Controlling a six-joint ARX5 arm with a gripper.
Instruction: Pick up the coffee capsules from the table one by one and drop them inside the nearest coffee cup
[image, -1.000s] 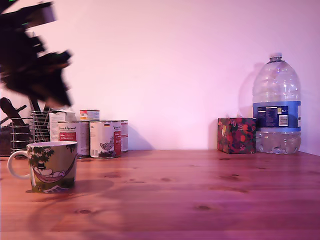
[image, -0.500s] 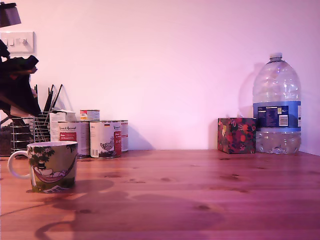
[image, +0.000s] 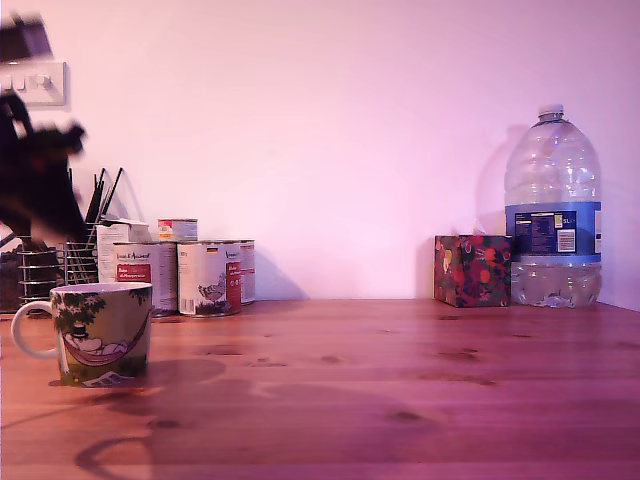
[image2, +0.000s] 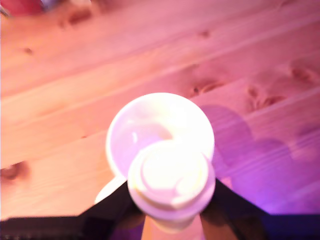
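Reddish-brown pine, knotted and grained, fills the counter (image: 400, 380) on which the cup (image: 100, 332) stands near the exterior view's left edge, its white handle turned further left. High above and behind it the arm shows only as a dark blur, so from this view nothing can be said of the gripper. The wrist view settles it: the gripper (image2: 170, 200) is closed on a pale capsule (image2: 169, 180), its dark fingers (image2: 112, 207) pressing either side, and the capsule hangs over the cup's open white mouth, overlapping the rim. Behind the cup, by the wall, stands a cluster of cans (image: 185, 272) beside a wire rack (image: 60, 260) of dark utensils. Well apart at the exterior view's right, a flowered box (image: 472, 270) sits just beside a large water bottle (image: 553, 212) with a blue label. A wall switch (image: 35, 82) is visible at upper left.
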